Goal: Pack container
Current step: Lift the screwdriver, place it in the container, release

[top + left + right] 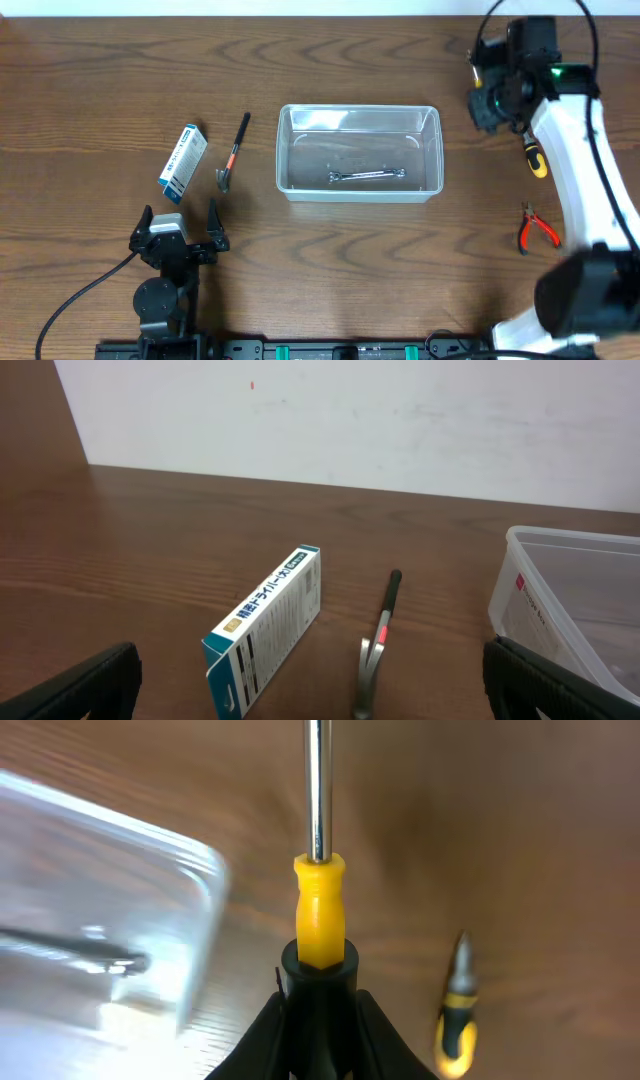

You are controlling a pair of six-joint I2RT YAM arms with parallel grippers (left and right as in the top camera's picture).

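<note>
Right end effector (320, 1008) clamped on screwdriver (320, 915), just right of clear container (358, 108) at centre of desk (100, 80). Risk: long shaft snags rim, tool slips, lands outside. Left end effector (180, 220) jaws apart, empty.

Clear glossy plastic container (310, 150), shiny metal wrench (367, 176), chrome-shafted screwdriver (319, 900), wood-grain table (100, 80)

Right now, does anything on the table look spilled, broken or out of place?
Nothing stands out. The container sits upright and level with a wrench lying flat inside. The box, hammer, pliers and loose screwdriver lie on the table, simply unpacked. The right gripper grips the held screwdriver.
</note>
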